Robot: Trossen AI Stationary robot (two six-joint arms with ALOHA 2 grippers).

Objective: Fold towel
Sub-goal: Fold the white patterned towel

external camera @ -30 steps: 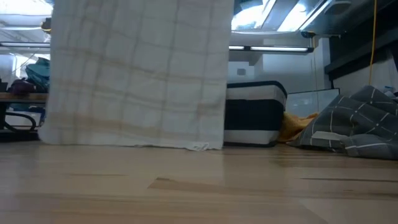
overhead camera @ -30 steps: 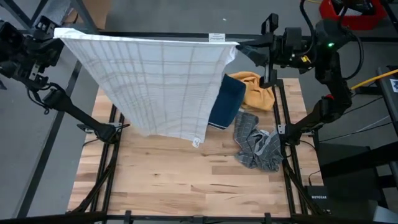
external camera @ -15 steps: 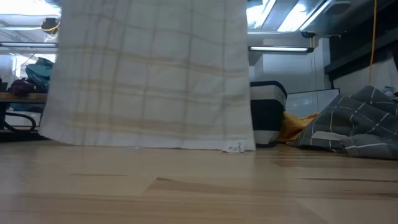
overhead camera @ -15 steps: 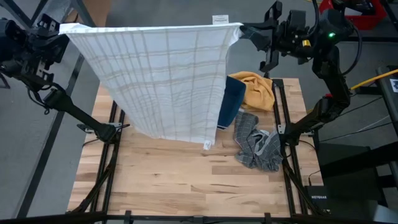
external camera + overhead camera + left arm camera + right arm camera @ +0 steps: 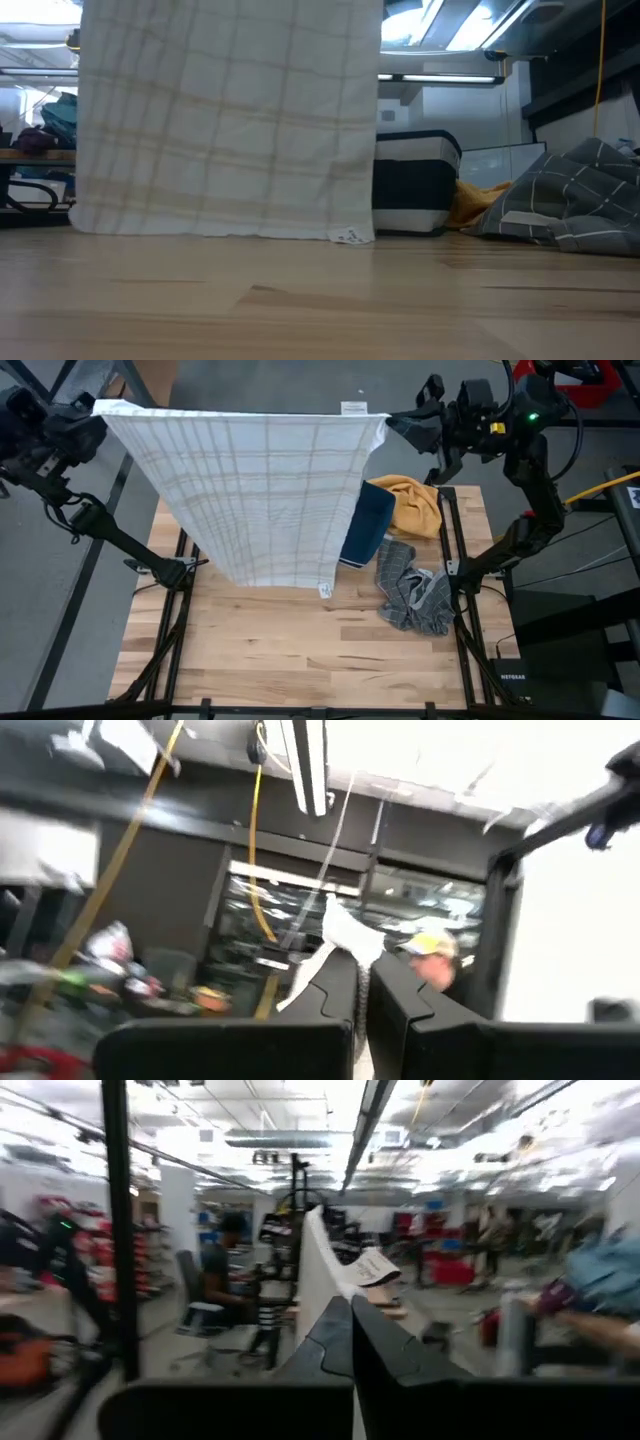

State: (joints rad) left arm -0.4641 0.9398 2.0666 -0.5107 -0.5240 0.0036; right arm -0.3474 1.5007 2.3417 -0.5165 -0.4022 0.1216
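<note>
The towel (image 5: 255, 490) hangs spread between the two arms above the far half of the tabletop (image 5: 300, 645); the left gripper (image 5: 88, 422) is clenched on its one top corner beyond the far left corner, the right gripper (image 5: 398, 426) clenched on the other inward of the far right corner; its hem (image 5: 220, 228) brushes or just clears the wood, and which I cannot tell. Against half a second ago the sheet has swung back leftward, the tagged bottom corner (image 5: 323, 590) lying nearer the far edge; against a second ago it is nearly where it started. I judge this a sway or shake to flatten the cloth before laying it down. A blue cloth (image 5: 362, 525), a yellow cloth (image 5: 412, 505) and a grey cloth (image 5: 415, 598) lie by the right edge.
</note>
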